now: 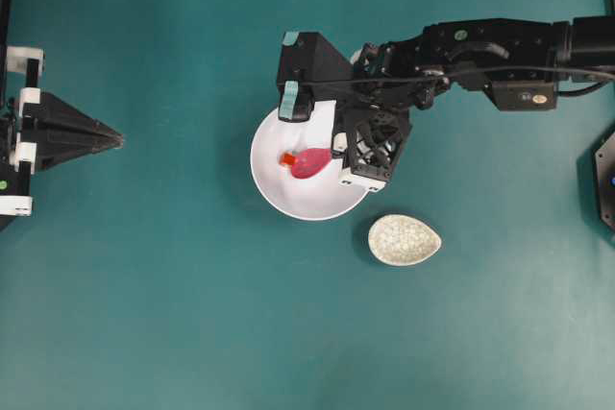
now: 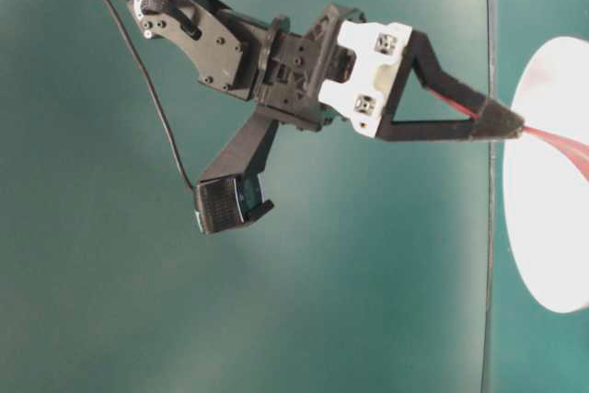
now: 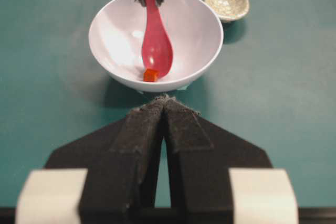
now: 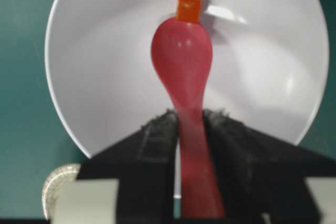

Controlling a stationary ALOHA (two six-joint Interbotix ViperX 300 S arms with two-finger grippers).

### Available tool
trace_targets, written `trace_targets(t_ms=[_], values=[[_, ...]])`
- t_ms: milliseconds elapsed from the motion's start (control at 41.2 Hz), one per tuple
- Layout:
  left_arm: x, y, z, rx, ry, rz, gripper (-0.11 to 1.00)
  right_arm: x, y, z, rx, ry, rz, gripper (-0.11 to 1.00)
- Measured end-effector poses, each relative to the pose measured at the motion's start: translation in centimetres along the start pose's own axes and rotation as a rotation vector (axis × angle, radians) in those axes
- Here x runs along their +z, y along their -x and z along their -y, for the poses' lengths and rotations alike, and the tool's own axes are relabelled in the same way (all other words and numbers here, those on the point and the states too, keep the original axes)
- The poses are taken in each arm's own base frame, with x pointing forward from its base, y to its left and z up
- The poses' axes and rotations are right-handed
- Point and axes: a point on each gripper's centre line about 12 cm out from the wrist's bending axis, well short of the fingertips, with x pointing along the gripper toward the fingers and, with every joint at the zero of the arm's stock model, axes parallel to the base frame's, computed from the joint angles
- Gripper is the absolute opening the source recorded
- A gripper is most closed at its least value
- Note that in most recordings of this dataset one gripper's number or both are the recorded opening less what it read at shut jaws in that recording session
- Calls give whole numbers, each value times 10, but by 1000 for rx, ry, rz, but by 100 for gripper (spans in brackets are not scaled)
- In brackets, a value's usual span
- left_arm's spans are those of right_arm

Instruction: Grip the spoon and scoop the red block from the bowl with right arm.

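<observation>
The white bowl stands mid-table. My right gripper hangs over its right rim, shut on the handle of the pink spoon. The spoon's scoop lies inside the bowl, pointing left in the overhead view. Against the scoop's tip on the bowl's floor sits the small red block, outside the scoop. At the table's left edge my left gripper is shut and empty, pointing at the bowl.
A small speckled grey-white dish lies just right of and below the bowl in the overhead view. The table is a teal surface. The right arm's links stretch in from the right edge.
</observation>
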Motion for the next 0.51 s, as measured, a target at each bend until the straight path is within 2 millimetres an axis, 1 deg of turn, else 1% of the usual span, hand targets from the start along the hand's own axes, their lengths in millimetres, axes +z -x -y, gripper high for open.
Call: trace_targets(t_ms=[510], values=[[0,0,0,0,-2,-2,0,7,1,1,-5,-53,49,25]])
